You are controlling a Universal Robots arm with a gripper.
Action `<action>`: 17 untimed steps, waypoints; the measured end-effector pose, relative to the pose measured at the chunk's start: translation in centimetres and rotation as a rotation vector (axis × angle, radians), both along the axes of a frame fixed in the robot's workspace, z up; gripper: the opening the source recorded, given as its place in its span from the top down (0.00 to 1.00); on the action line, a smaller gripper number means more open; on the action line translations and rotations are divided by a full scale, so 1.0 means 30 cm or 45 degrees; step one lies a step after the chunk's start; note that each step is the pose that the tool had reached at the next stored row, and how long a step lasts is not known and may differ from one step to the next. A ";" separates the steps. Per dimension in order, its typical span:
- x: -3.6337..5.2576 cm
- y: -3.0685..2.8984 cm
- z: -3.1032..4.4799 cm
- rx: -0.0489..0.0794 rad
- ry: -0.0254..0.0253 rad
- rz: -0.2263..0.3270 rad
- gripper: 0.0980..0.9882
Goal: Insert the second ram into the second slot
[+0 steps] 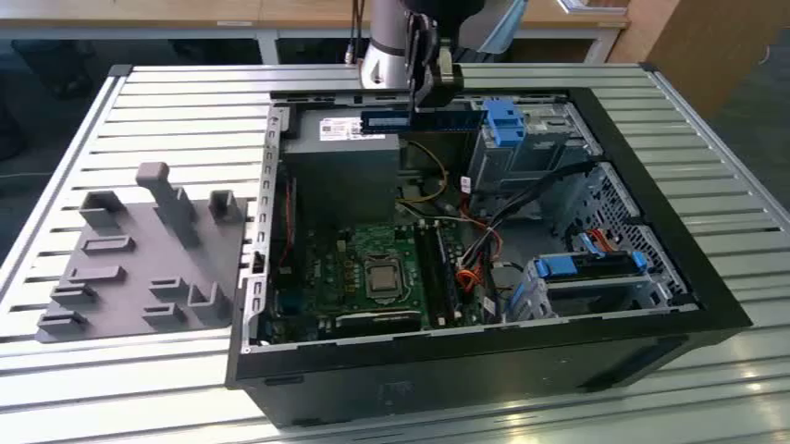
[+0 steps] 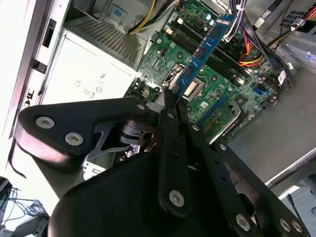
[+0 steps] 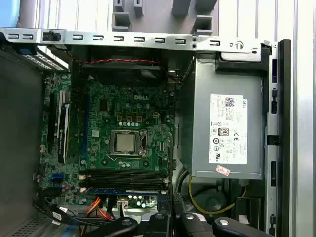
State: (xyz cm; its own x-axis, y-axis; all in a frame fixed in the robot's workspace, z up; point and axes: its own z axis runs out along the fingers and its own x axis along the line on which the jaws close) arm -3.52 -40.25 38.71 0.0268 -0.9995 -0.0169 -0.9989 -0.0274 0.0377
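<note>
Gripper [image 1: 428, 97] clamped on the second ram [image 1: 420, 119]; in the second wrist view the stick [image 2: 205, 49] juts out past the fingertips [image 2: 170, 98]. Held level above the open PC case [image 1: 691, 277], motherboard [image 1: 370, 268] well below.

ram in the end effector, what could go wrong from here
1. The ram hangs from a narrow pinch in the end effector, so it may tilt or slip when pressed down.
2. The slots sit tightly side by side, so a small offset could land it in the wrong one.
3. Loose cables lie right beside the slots and might snag it.
</note>
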 end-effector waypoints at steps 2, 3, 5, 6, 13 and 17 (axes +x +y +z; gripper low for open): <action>0.000 0.000 0.000 0.000 0.0000 0.000 0.96; 0.000 0.000 0.000 0.000 0.0000 0.000 0.96; 0.000 0.000 0.000 0.000 -0.0001 0.000 0.96; 0.000 -0.001 0.000 0.000 0.0001 0.000 0.96; 0.000 -0.034 0.000 0.000 0.0001 0.000 0.96; 0.000 -0.061 0.000 0.000 0.0000 0.000 0.96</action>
State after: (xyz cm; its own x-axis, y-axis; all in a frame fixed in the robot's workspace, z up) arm -3.52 -42.08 38.71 0.0269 -0.9995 -0.0168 -0.9989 -0.0275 0.0377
